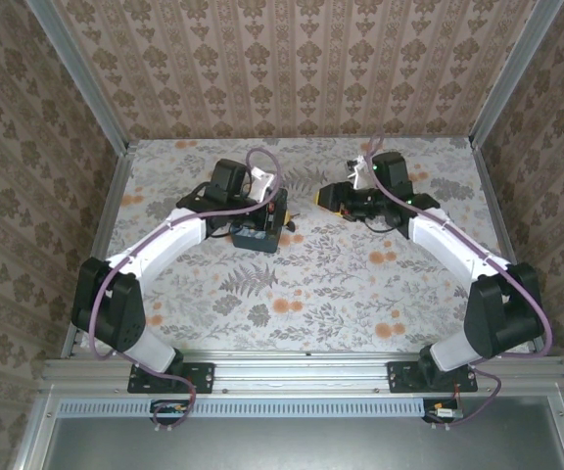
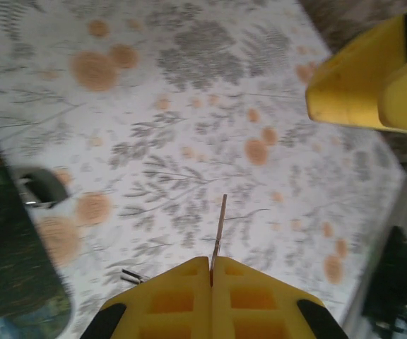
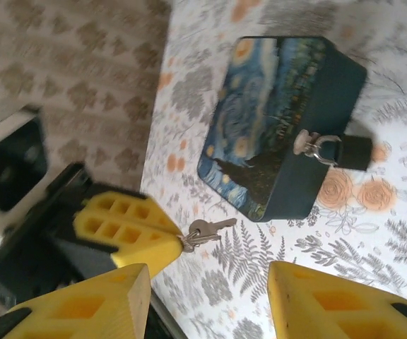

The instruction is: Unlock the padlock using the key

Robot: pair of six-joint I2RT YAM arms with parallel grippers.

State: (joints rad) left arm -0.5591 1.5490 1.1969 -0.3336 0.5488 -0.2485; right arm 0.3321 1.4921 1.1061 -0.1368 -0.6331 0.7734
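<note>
One padlock (image 3: 350,151) hangs from the hasp (image 3: 308,144) of the painted box (image 3: 267,120) on the counter (image 3: 373,233). Well apart from it, the key (image 3: 205,229) is pinched in the clenched left end effector (image 3: 169,244). Released and empty: right end effector (image 3: 209,282). Risk, judged: the unbraced padlock swings aside; the key pivots in the thin pinch

The top camera looks steeply down from high behind the arm bases (image 1: 169,377), far from the painted box (image 1: 256,238), which both wrist cameras share: the right faces its lid and front closely, the left skims the table (image 2: 189,106) just beside it.
</note>
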